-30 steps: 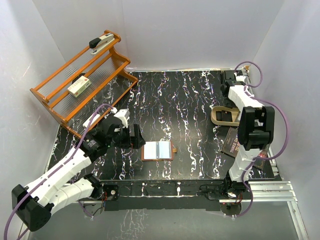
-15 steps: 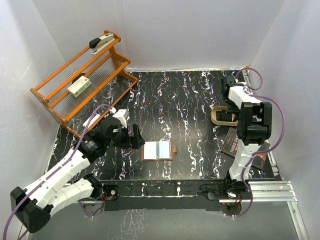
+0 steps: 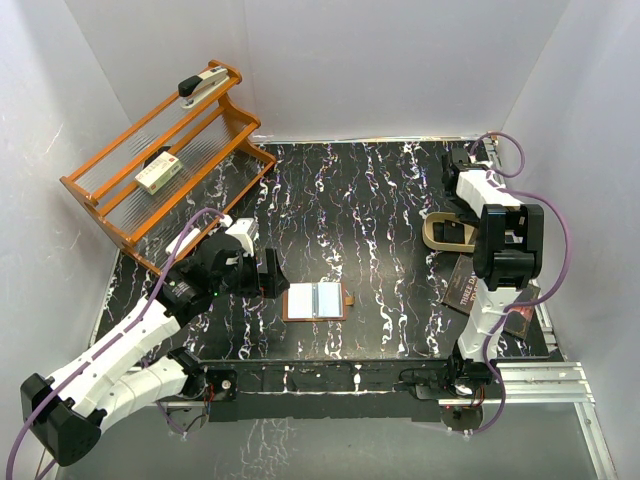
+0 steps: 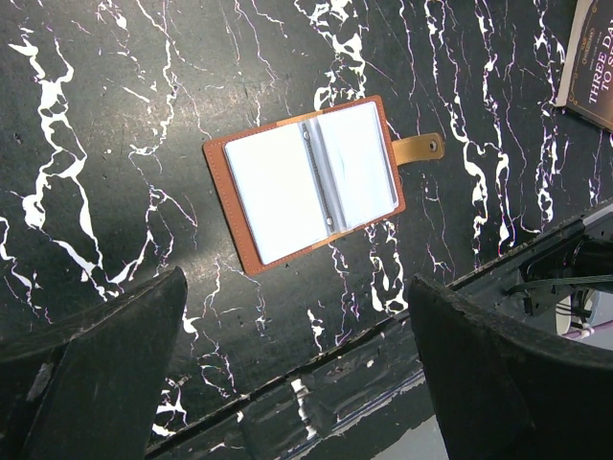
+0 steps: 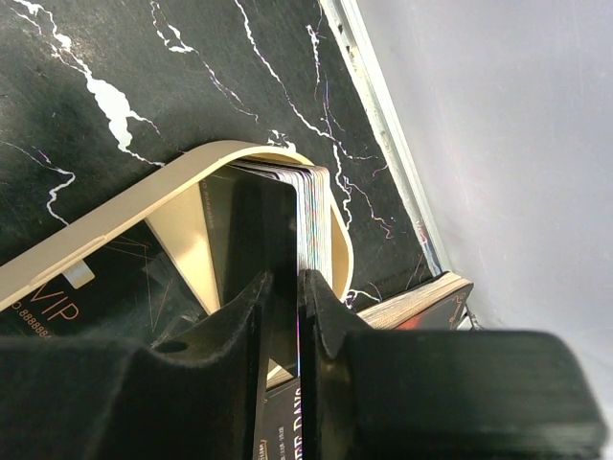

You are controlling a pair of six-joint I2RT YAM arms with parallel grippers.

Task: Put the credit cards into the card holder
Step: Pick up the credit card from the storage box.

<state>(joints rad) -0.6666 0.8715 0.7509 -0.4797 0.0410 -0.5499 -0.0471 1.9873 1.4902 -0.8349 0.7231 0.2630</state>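
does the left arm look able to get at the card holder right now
Probably yes: the card holder lies open on the table right beside the left gripper, jaws wide open, nothing between them.

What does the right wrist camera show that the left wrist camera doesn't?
Only right wrist: the right claw closed on a dark card standing with a stack of cards in a tan curved tray. Only left wrist: the card holder lying open, snap tab out, ahead of the wide-open left claw. Both: the marble table and part of the lettered book.
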